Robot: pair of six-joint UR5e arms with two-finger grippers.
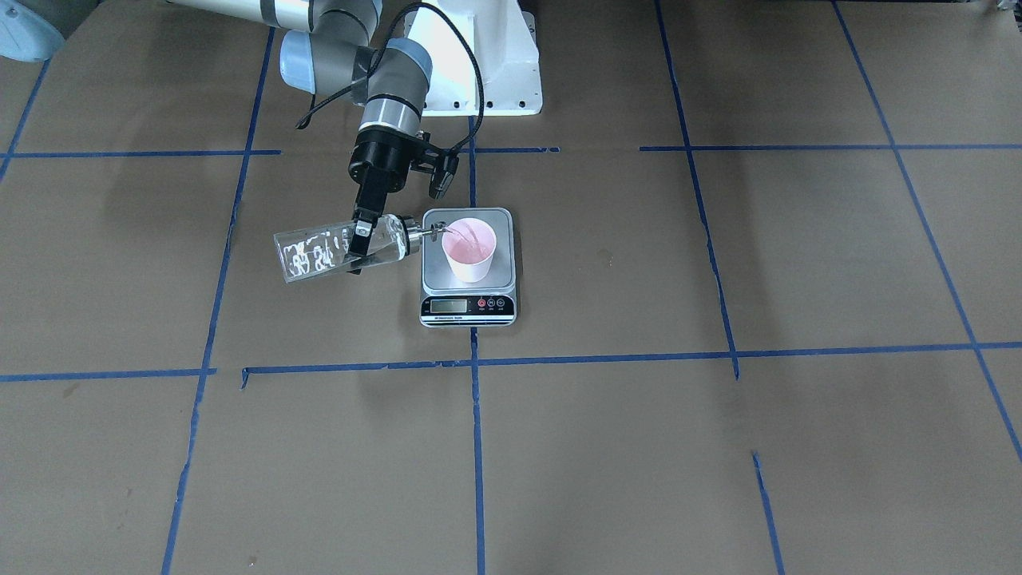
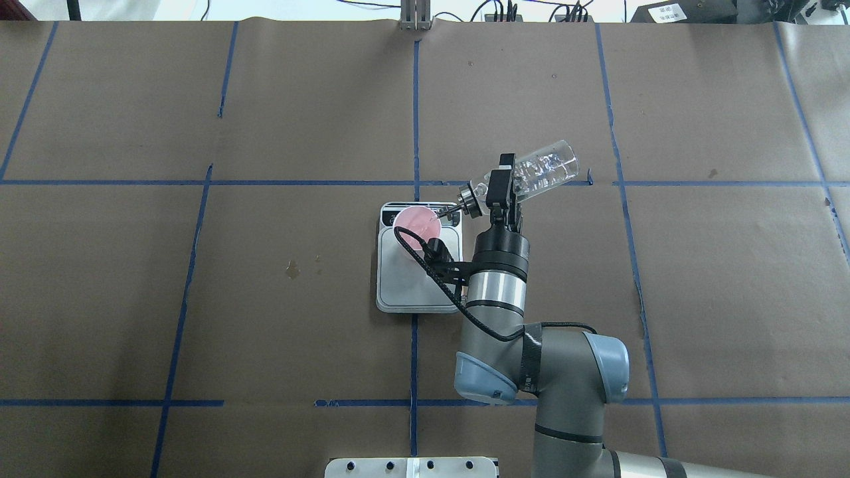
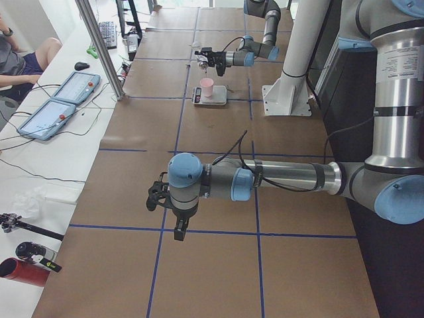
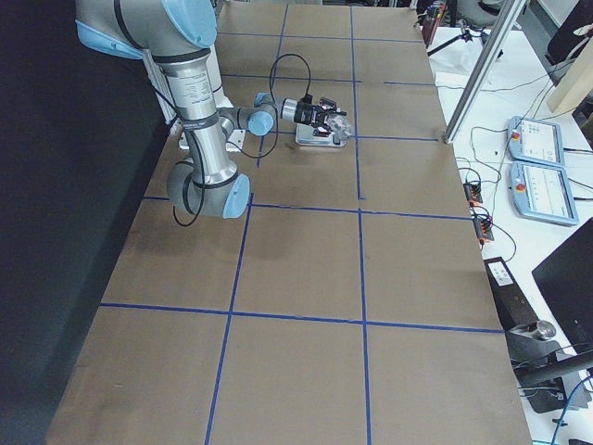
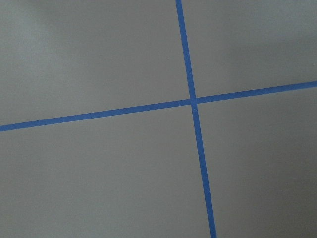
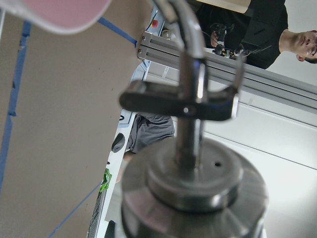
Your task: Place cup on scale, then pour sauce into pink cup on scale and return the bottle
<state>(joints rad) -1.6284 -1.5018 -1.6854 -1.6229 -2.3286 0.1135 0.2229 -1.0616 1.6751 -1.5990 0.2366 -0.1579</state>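
— Two steps, I judge, are done or under way: the cup [image 1: 471,249] stands upright on the scale [image 1: 447,279], at the end of the silver platform next to the display, and the pour is on.
— Where is the bottle [image 1: 319,255]?
— Tipped nearly level beside the scale, with its metal pourer [image 1: 419,233] reaching over the cup's rim. A thin pale streak seems to run from the spout into the pink inside. How much has landed, I cannot tell.
— What holds it?
— The right end effector [image 1: 359,243], pinching the glass body near the neck.
— And the other?
— The left end effector [image 3: 177,228] hangs over the desk [image 1: 718,439], well apart from the scale. Spread or pressed together, I cannot tell.
— What is left?
— Finishing the pour, righting the bottle and returning it to the desk.
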